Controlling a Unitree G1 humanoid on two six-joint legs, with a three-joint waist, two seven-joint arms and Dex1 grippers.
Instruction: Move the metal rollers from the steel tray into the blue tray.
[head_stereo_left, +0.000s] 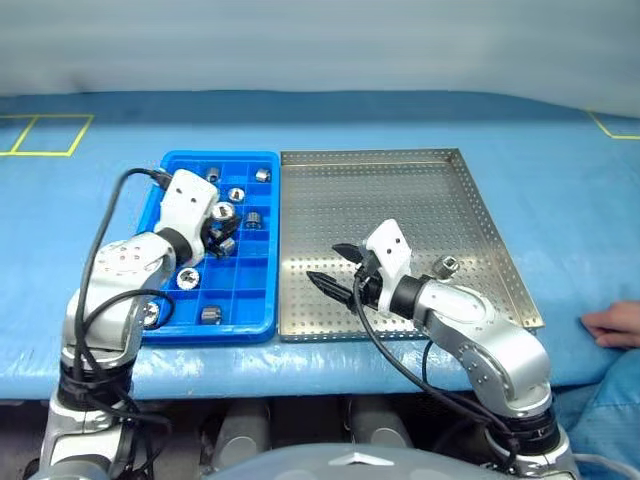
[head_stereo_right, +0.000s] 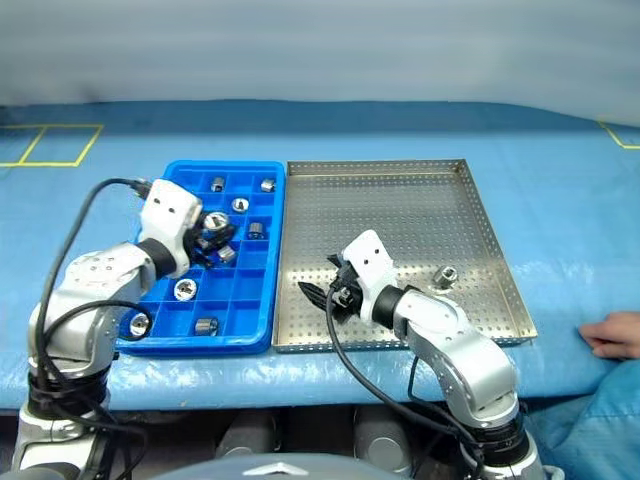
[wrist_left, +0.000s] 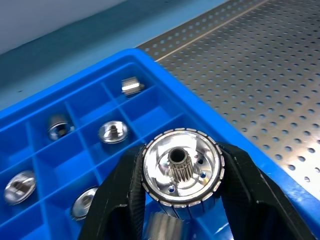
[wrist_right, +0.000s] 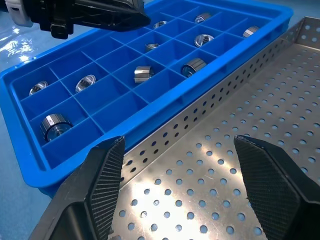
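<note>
Steel roller (wrist_left: 181, 172) sits clenched in L claw (head_stereo_left: 218, 232), hollow toothed end facing the wrist cam, axis roughly along the fingers. L claw hangs over the blue tray (head_stereo_left: 262, 318), mid rows, w/ several rollers already in cells there. Next move prob turns on picking an empty cell below; free ones lie toward 6 o'clock of the claw. R claw (head_stereo_left: 338, 268) is spread wide, holds nothing, low over the steel tray (head_stereo_left: 400, 180) near its blue-side rim. One roller (head_stereo_left: 446, 265) left there, at 3 o'clock of R claw, so R arm is nearer.
</note>
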